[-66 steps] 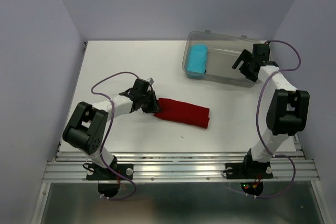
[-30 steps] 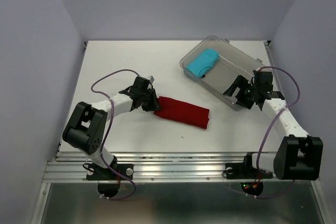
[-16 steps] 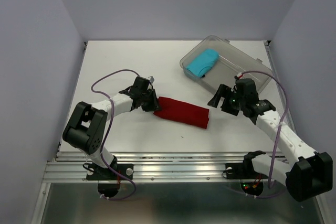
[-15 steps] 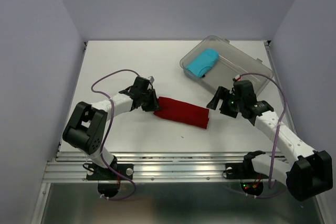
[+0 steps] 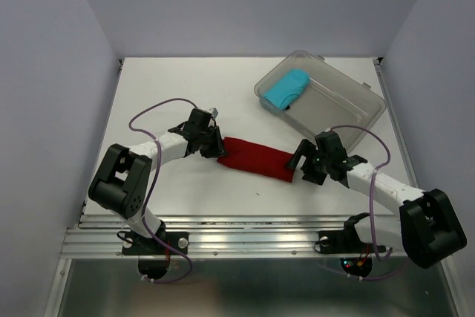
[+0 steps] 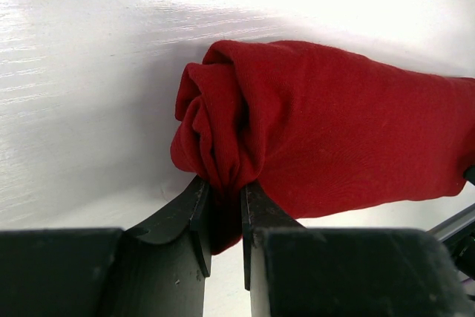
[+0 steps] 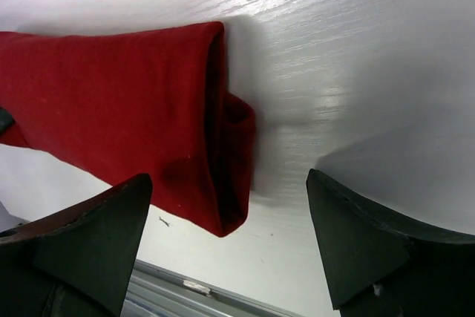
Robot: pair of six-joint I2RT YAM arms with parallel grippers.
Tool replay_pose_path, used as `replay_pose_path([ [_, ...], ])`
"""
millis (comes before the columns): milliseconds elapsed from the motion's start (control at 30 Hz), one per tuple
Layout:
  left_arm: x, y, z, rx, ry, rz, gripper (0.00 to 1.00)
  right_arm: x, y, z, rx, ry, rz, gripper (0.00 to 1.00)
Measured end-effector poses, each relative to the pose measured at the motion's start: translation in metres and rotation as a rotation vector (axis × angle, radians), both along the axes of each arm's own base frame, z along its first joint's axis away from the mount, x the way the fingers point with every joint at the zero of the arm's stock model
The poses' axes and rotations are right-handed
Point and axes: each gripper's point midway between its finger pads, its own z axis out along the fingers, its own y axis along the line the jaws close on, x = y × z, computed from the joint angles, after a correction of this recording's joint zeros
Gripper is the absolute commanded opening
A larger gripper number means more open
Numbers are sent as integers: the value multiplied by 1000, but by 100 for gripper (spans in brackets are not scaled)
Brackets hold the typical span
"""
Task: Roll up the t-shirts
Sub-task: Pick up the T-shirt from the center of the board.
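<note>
The dark red t-shirt (image 5: 258,158) lies as a long folded strip across the middle of the white table. My left gripper (image 5: 217,150) is shut on its bunched left end (image 6: 215,128). My right gripper (image 5: 300,162) is open, low at the strip's right end (image 7: 223,146), its fingers (image 7: 96,235) wide apart and holding nothing. The light cyan-blue t-shirt (image 5: 286,87) is a compact roll inside the clear bin.
The clear plastic bin (image 5: 349,105) sits at the back right, turned at an angle. Purple cables loop above both arms. The table's front edge with a metal rail (image 5: 252,239) lies close in front of the right gripper. Walls enclose the table on three sides.
My right arm has let go of the bin after turning it, and swung down and left to the red strip's right end. The left gripper and the red t-shirt have not moved.
</note>
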Motion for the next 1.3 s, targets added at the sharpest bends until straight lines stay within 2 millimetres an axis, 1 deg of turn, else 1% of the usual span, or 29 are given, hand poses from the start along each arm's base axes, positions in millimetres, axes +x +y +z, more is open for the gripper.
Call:
replay_pose_path([
  [233, 0, 0, -1, 2, 1, -4, 0, 6, 9, -5, 40, -3, -41, 87],
  [367, 0, 0, -1, 2, 0, -7, 0, 12, 19, -5, 65, -18, -46, 82],
  [567, -1, 0, -1, 4, 0, -8, 0, 23, 23, -7, 83, -32, -74, 77],
  [600, -1, 1, -2, 5, 1, -9, 0, 24, 24, -7, 82, -35, -75, 72],
  [667, -2, 1, -3, 6, 3, -10, 0, 27, 25, -8, 80, -43, -79, 66],
  [700, -3, 1, -4, 7, 5, -11, 0, 28, 26, -10, 77, -42, -82, 58],
  [767, -3, 1, -4, 8, 7, -11, 0, 30, 26, -12, 68, -43, -85, 49],
  [800, -3, 1, -4, 7, 7, -11, 0, 32, 27, -13, 68, -46, -86, 37],
  [833, -3, 1, -4, 7, 7, -11, 0, 32, 28, -13, 66, -48, -86, 30],
  [867, -3, 1, -4, 6, 7, -12, 0, 33, 29, -15, 63, -48, -83, 18],
  [967, -4, 1, -4, 6, 7, -15, 0, 36, 32, -15, 64, -54, -80, 1],
  [1000, -5, 2, -4, 6, 6, -14, 4, 36, 32, -15, 62, -55, -79, 1],
  [1033, -6, 3, -4, 6, 6, -12, 17, 37, 32, -15, 60, -56, -79, 1],
  [1067, -7, 4, -4, 5, 5, -11, 32, 37, 32, -15, 57, -56, -81, 1],
  [1100, -8, 6, -3, 5, 4, -9, 59, 38, 32, -15, 53, -59, -81, 1],
  [1133, -9, 6, -1, 3, 3, -6, 70, 39, 31, -16, 47, -61, -81, 1],
  [1233, -12, 9, 3, -2, -3, -2, 89, 41, 31, -16, 37, -66, -74, 1],
  [1300, -11, 9, 5, -5, -8, 1, 89, 42, 32, -17, 31, -68, -66, 1],
])
